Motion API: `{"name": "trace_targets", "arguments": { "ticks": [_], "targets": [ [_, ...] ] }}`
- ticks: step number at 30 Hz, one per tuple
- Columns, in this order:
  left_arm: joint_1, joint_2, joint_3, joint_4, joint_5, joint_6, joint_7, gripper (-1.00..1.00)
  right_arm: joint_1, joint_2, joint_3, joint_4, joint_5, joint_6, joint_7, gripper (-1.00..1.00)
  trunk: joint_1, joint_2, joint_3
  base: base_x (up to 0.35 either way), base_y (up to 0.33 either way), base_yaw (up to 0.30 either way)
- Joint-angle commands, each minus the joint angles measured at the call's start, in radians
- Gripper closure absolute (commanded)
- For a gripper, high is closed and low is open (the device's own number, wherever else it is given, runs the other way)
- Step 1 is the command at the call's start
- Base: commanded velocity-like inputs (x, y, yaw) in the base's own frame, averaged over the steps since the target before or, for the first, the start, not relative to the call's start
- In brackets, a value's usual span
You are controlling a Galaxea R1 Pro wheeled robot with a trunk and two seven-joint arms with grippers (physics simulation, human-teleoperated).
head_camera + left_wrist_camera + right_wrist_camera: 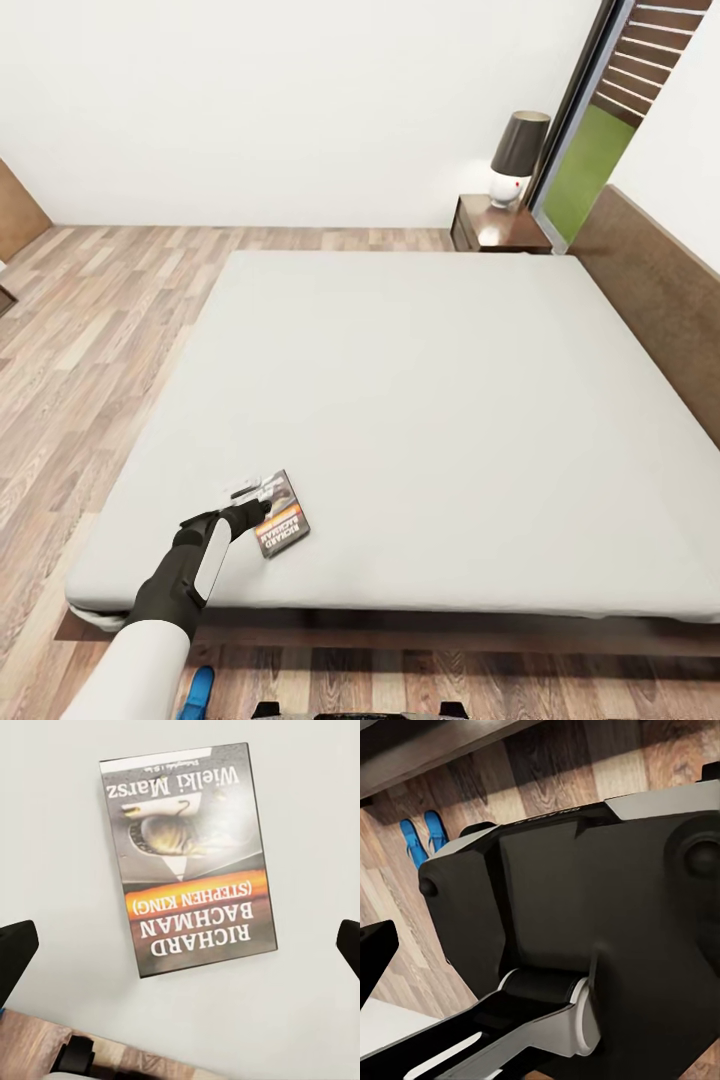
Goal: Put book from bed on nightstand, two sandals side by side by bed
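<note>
A thin dark grey paperback book with an orange band (284,514) lies flat on the large pale grey mattress of the bed (420,400), near its foot edge. Above the book, the left gripper (180,945) spreads its black fingers (15,952) wide, empty. Two bright blue flat sandals (423,838) lie side by side on the wood-plank floor (585,757) beside the bed.

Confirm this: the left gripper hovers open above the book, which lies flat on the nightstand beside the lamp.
Wrong in one respect: the book lies flat on the bed, near its foot edge, not on the nightstand beside the lamp. The head view shows it. The left gripper does hover open above it.
</note>
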Motion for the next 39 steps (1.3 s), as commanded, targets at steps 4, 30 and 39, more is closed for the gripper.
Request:
{"name": "trace_targets", "arguments": {
  "ticks": [4, 30, 39],
  "targets": [
    [0.0, -0.001, 0.002, -0.002, 0.011, 0.005, 0.007, -1.0, -0.001, 0.0, 0.002, 0.001, -0.01, 0.003, 0.004, -1.0, 0.0, -0.002, -0.008, 0.0, 0.0, 0.0],
    [-0.001, 0.001, 0.003, -0.014, 0.01, 0.011, -0.025, -1.0, -0.001, 0.0, 0.002, 0.001, -0.01, 0.002, 0.003, -1.0, 0.0, -0.002, -0.049, 0.0, 0.0, 0.0],
    [-0.175, 0.003, 0.003, -0.15, 0.009, 0.216, -0.025, -1.0, -0.001, 0.0, 0.002, 0.001, -0.01, 0.002, 0.004, -1.0, 0.0, -0.002, -0.063, 0.0, 0.0, 0.0]
  ]
}}
